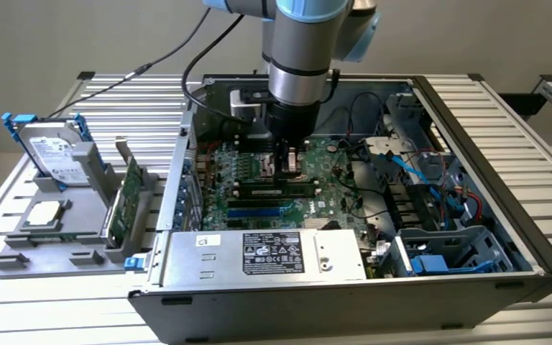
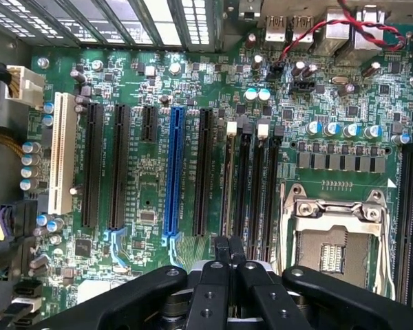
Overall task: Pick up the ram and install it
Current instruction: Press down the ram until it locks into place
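At the table's (image 1: 506, 108) edge on the exterior view's left, a grey holder (image 1: 80, 237) carries a hard drive (image 1: 51, 154) and an upright expansion card (image 1: 123, 198), right beside the open computer case (image 1: 353, 309). The arm reaches straight down into the case, walled in by the rear wall, the power supply (image 1: 267, 253) and cables on the exterior view's right. The gripper (image 1: 290, 169) hangs low over the motherboard.

In the wrist view come a white slot (image 2: 63, 155), black slots, a blue slot (image 2: 172, 172), then the narrow memory slots, then the CPU socket (image 2: 330, 240). The ram (image 2: 227, 179) stands edge-on in the memory slot nearest the blue one. The gripper (image 2: 228, 247) is clenched, its tips over that slot's middle. Whether they pinch the stick I cannot tell.
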Robot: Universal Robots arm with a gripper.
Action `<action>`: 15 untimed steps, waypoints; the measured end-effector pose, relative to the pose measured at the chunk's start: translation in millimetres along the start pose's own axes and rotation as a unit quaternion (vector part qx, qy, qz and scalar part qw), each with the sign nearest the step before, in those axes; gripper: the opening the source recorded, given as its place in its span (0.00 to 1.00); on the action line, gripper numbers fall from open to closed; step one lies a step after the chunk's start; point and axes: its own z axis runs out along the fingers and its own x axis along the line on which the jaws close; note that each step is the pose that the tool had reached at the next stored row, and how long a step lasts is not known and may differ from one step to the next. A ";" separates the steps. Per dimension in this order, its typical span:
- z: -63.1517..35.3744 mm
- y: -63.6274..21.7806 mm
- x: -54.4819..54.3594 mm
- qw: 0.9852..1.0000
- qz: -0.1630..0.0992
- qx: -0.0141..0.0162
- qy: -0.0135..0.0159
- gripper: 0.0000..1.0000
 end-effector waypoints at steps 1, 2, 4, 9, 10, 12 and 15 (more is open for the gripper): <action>1.3 -0.1 -0.3 1.000 0.000 0.000 0.000 0.11; 1.9 -0.2 -0.4 1.000 0.000 0.000 0.000 0.11; 2.2 -0.2 -0.6 1.000 0.000 0.000 0.000 0.11; -13.5 1.0 0.2 1.000 0.000 0.000 -0.001 0.11; -15.2 1.1 0.3 1.000 0.000 0.000 -0.001 0.11; -16.6 1.2 0.3 1.000 0.000 0.000 -0.001 0.11; -16.6 1.2 0.3 1.000 0.000 0.000 -0.001 0.11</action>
